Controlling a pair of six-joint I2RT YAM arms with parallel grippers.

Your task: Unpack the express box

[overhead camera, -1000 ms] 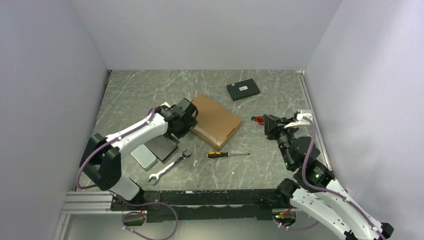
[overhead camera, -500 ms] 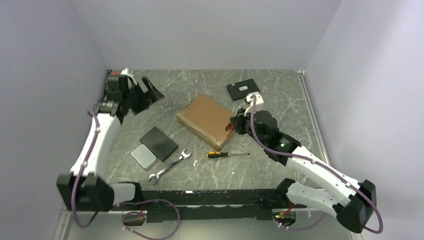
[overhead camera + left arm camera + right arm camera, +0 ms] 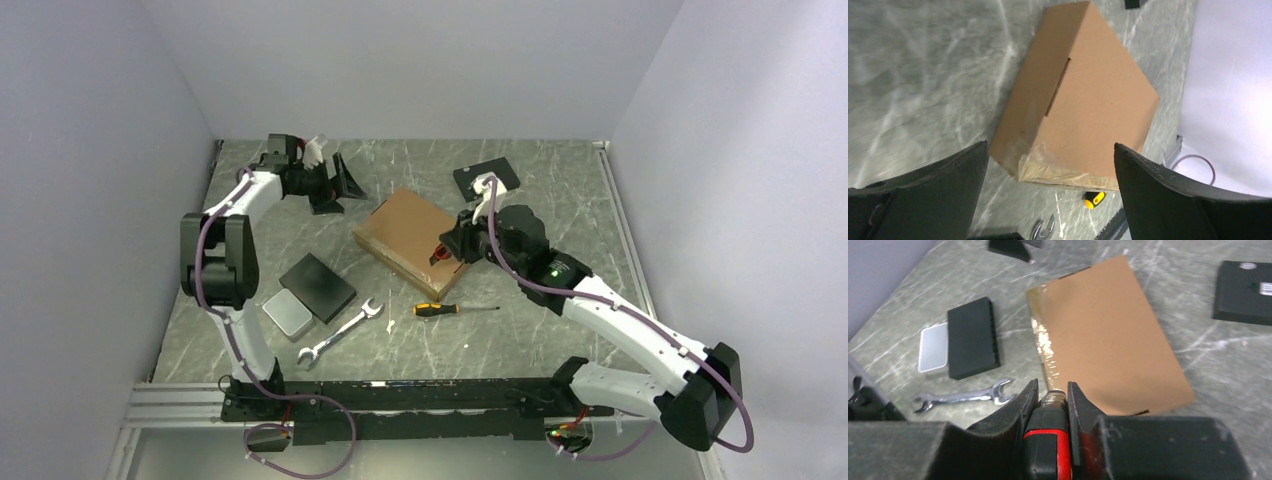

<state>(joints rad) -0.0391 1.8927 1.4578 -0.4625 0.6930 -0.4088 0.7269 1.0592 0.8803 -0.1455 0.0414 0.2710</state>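
Since half a second ago the left arm has swung in from the far-left corner, and the right tool has crept a bit further over the box. The box itself hasn't budged. The right tool [image 3: 442, 250] [image 3: 1053, 389] is clamped tight on a red-and-black cutter [image 3: 1048, 445], which looks like a box cutter, and the cutter's silvery tip hangs in the air well above the express box [image 3: 415, 238] [image 3: 1108, 340]. It isn't touching the tape. The left tool [image 3: 335, 180] [image 3: 1050, 147] has its fingers spread wide apart with nothing between them. It hangs above the counter [image 3: 560, 200] just off the box's far-left corner and looks down on it. The box lies flat and closed in the middle of the grey marbled counter, turned at an angle, with a slot visible in its lid from the left wrist view. Behind it on the right is a small black box with a label [image 3: 486, 178] [image 3: 1245, 292]. Nearer the arms, on the left, there's a dark slab [image 3: 317, 287] [image 3: 973, 337] with a silver tin [image 3: 287, 313] [image 3: 934, 347] tucked against it. A wrench [image 3: 340, 333] [image 3: 965, 396] lies just in front of those two. A yellow-and-black screwdriver [image 3: 455, 309] [image 3: 1094, 198] lies just in front of the box.
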